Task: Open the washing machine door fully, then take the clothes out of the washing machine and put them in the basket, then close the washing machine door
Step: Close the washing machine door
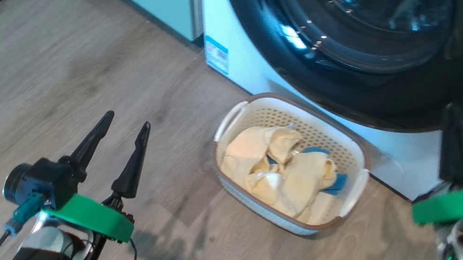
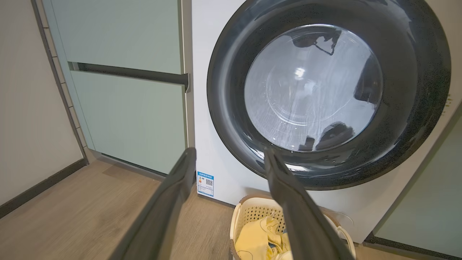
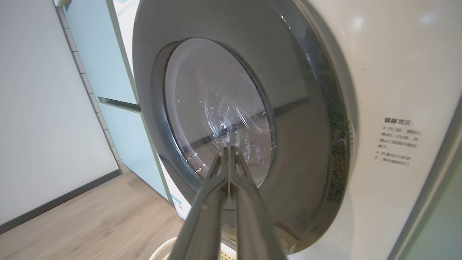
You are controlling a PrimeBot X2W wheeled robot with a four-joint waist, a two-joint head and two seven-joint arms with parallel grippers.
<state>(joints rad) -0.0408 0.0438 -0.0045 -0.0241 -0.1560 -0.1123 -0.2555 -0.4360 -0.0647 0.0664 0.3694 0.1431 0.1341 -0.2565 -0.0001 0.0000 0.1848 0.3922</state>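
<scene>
Washing machine door [image 2: 328,90]: shut against the white washing machine [image 3: 389,72].
Clothes [image 1: 281,172]: cream and pale-yellow heap with blue patches, lying in the basket [image 1: 303,126].
Basket: on the wood floor [image 1: 56,70], just in front of the machine, below the door.
Left fingers [image 1: 91,143]: spread wide, empty, over the floor left of the basket.
Right fingers [image 3: 236,169]: pressed together, empty, near the door's lower right edge.
</scene>
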